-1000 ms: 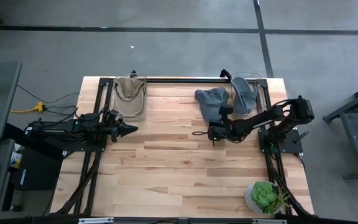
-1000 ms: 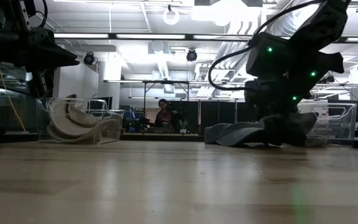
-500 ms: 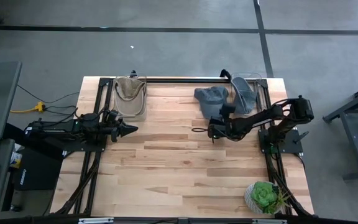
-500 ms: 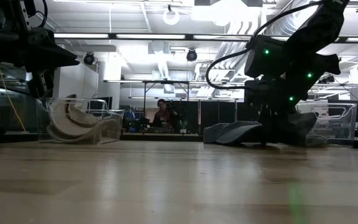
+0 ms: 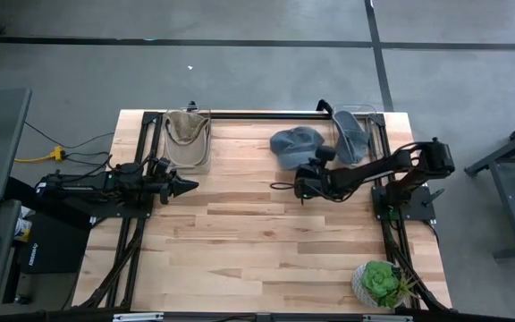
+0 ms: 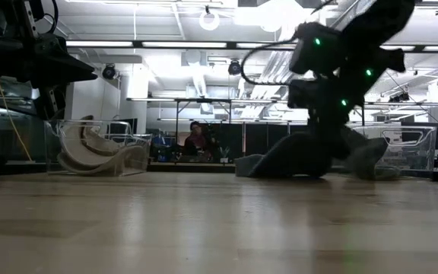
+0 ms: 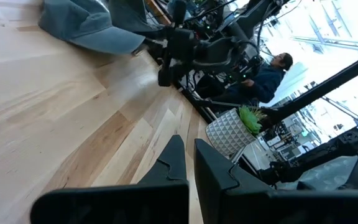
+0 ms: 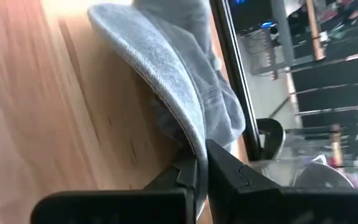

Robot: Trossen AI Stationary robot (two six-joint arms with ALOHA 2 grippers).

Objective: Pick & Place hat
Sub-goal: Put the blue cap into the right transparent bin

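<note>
A grey-blue hat [image 5: 293, 143] lies on the wooden table toward the far right, also in the low view [image 6: 276, 163] and the left wrist view [image 7: 92, 25]. My right gripper [image 5: 306, 168] is at the hat's near side, shut on its brim [image 8: 160, 81]. In the low view the hat slopes up to the gripper [image 6: 319, 133], and its low end [image 6: 248, 169] rests on the table. My left gripper [image 5: 189, 186] waits at the table's left side, level and shut [image 7: 189, 155], touching nothing. My right gripper pinches the edge of the hat's brim [image 8: 192, 142] between its two fingers [image 8: 221, 163]. It comes slanting down from the table's right and near side. The held side is raised off the wood, while the hat's far left part stays on the table.
A clear bin with a tan hat [image 5: 186, 134] stands at the far left, and a clear bin with another grey hat [image 5: 351, 139] at the far right. A potted plant [image 5: 378, 282] sits at the near right corner. A person [image 6: 196, 141] sits beyond the table.
My right gripper has shut on the hat's brim, turning a little as it closed. The hat's held side has lifted off the table. The hat has shifted slightly toward the table's far left, and its low end has stayed on the wood.
</note>
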